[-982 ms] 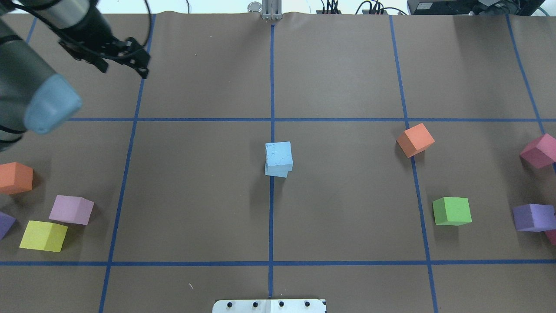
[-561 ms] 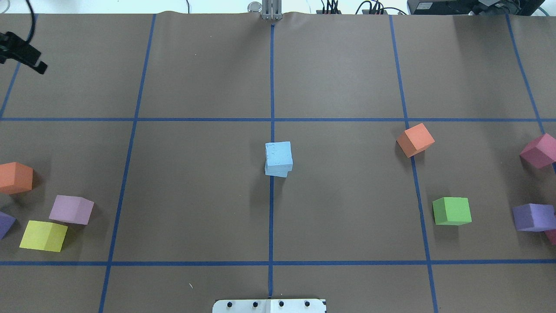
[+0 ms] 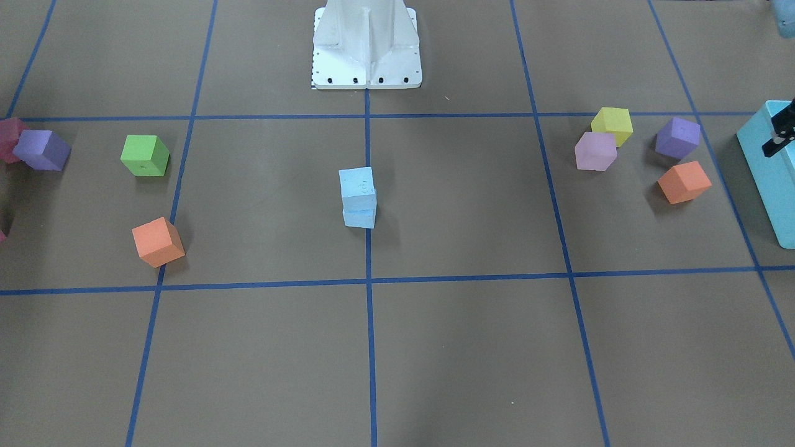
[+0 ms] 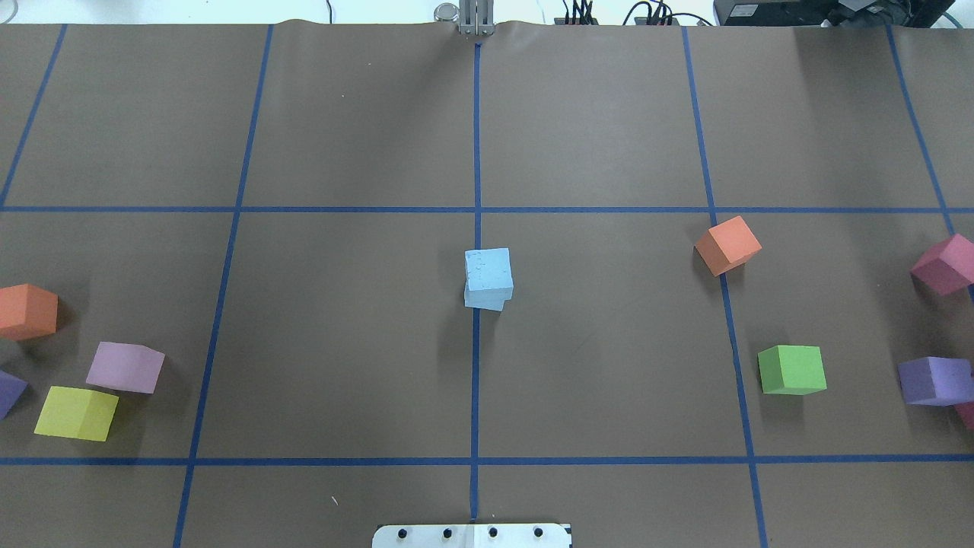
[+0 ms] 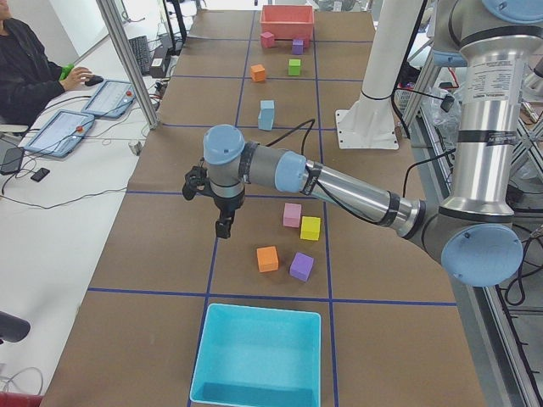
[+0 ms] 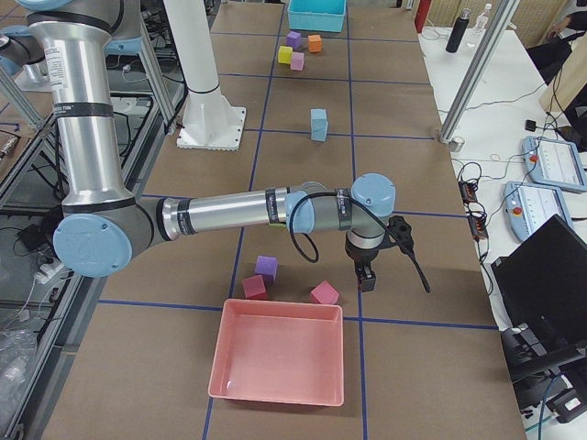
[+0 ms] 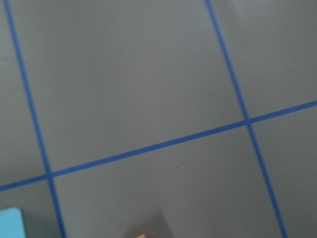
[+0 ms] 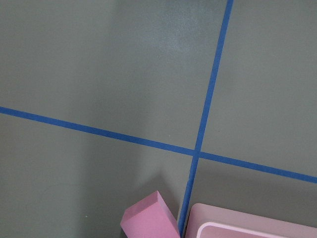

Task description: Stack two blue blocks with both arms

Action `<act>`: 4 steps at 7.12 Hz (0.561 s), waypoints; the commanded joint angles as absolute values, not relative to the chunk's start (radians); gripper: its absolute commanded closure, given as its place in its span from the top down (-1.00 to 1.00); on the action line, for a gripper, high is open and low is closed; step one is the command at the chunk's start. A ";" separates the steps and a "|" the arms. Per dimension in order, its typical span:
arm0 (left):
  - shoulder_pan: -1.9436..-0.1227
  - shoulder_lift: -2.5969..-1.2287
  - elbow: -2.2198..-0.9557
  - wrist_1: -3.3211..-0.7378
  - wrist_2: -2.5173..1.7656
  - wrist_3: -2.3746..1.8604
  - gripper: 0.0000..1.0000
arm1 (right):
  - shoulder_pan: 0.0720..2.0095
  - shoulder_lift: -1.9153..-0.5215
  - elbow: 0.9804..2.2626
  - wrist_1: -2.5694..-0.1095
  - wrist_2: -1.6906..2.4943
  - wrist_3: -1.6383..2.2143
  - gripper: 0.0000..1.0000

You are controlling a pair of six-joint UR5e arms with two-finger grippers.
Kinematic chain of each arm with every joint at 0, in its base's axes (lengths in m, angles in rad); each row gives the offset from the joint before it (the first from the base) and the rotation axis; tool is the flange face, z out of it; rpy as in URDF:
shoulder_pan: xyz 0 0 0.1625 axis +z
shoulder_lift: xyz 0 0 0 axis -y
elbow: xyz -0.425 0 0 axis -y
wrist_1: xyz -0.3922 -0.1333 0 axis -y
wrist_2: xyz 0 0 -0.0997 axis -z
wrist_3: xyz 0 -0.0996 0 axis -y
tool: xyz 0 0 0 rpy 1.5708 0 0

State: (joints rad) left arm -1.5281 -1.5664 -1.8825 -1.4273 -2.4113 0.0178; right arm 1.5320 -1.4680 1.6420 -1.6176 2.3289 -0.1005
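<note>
The two pale blue blocks stand stacked at the table's centre, the top one (image 4: 488, 272) slightly turned on the bottom one (image 4: 482, 303). The stack also shows in the front-facing view (image 3: 358, 184) and in both side views (image 5: 266, 114) (image 6: 318, 124). No gripper touches it. My left gripper (image 5: 222, 225) hangs over the table's left end, far from the stack. My right gripper (image 6: 367, 278) hangs over the right end near a pink cube (image 8: 148, 219). I cannot tell whether either is open or shut. Neither wrist view shows fingers.
Orange (image 4: 727, 243), green (image 4: 791, 369), purple (image 4: 932, 380) and crimson (image 4: 943, 263) cubes lie on the right. Orange (image 4: 27, 310), lilac (image 4: 125, 367) and yellow (image 4: 76, 412) cubes lie on the left. A turquoise box (image 5: 259, 356) and a pink tray (image 6: 278, 353) sit at the table's ends.
My left arm and gripper have swung out of the overhead view to the left. The blue stack and the other cubes have not moved.
</note>
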 commanded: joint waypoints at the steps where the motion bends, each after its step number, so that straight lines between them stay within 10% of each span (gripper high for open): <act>1: -1.562 -1.528 -1.827 -1.436 -2.398 0.063 0.95 | 1.531 -1.462 1.641 -1.618 2.335 -0.100 1.00; 4: -1.566 -1.529 -1.732 -1.450 -2.384 0.166 0.95 | 1.528 -1.460 1.631 -1.617 2.332 -0.100 1.00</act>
State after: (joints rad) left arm -1.5648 -1.5257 -1.7661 -1.4481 -2.3851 0.1524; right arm 1.5289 -1.4612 1.6346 -1.6180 2.3314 -0.0998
